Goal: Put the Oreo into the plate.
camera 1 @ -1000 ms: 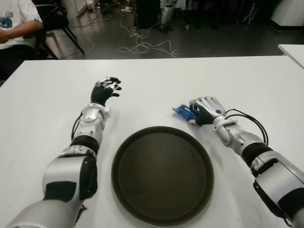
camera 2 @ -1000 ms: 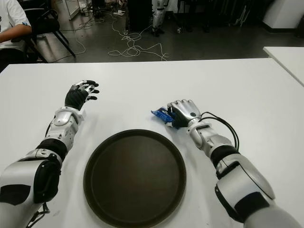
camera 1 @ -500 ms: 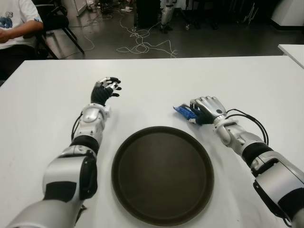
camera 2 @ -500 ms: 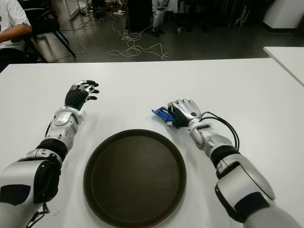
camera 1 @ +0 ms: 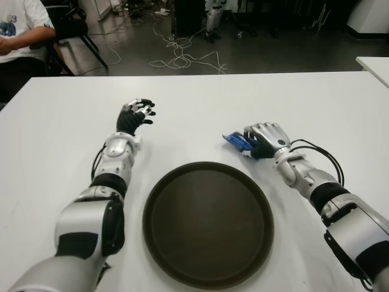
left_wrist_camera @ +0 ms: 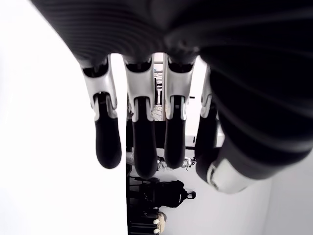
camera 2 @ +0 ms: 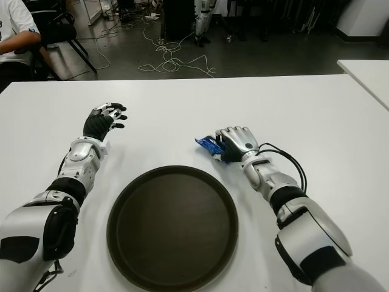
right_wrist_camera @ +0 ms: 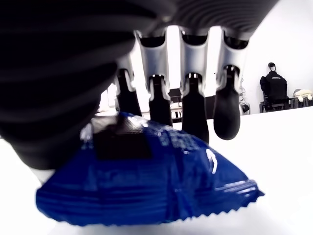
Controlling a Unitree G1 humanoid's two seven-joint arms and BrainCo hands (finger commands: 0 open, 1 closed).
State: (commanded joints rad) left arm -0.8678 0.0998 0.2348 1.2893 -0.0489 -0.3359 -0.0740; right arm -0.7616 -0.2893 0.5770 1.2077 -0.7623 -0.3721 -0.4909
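A blue Oreo packet [camera 1: 235,140] sticks out to the left of my right hand [camera 1: 258,142], whose fingers are curled over it just beyond the plate's far right rim. In the right wrist view the blue Oreo packet [right_wrist_camera: 146,181] fills the palm under the fingers [right_wrist_camera: 194,115] and looks lifted slightly off the white table. The round dark brown plate [camera 1: 208,222] lies on the table near me, between my arms, with nothing in it. My left hand [camera 1: 135,115] shows far left of the plate, its fingers relaxed and holding nothing.
The white table [camera 1: 200,103] spreads wide beyond both hands. A seated person [camera 1: 18,30] is at the far left corner, past the table edge. Cables [camera 1: 182,58] lie on the floor behind. Another white table's corner [camera 1: 374,64] shows at the far right.
My right hand has risen slightly with the Oreo packet, drifting a little away from me. The left hand has not moved.
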